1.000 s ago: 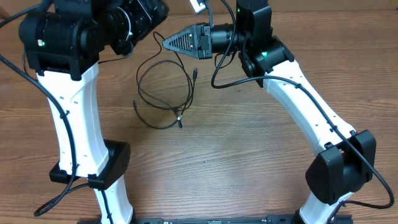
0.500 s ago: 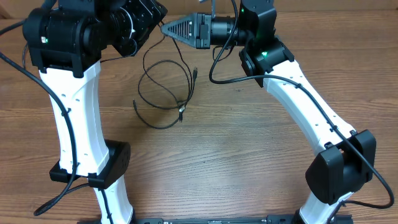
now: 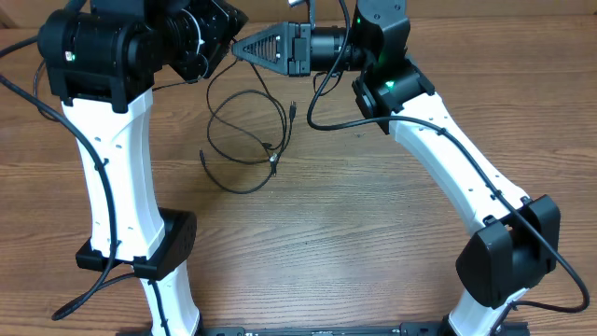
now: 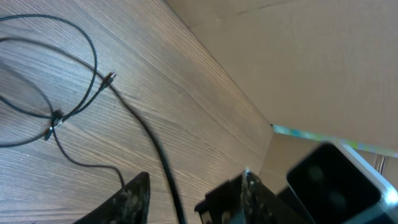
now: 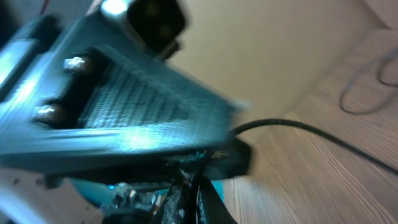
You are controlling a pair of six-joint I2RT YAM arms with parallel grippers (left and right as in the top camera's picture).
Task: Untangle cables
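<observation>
Thin black cables lie in tangled loops on the wooden table, with small plug ends poking out. One strand rises from the loops to my right gripper, which points left and is shut on it; the right wrist view shows the strand pinched at the right gripper. My left gripper sits right against that tip. In the left wrist view the left gripper has its jaws apart, with a cable running between the fingers without touching them.
A tan cardboard wall borders the table's far edge just behind both grippers. The white arms and their black bases stand at the front left and the front right.
My right gripper has moved up and to the left with the cable, closing in on the left gripper. The left jaws have narrowed around the strand.
</observation>
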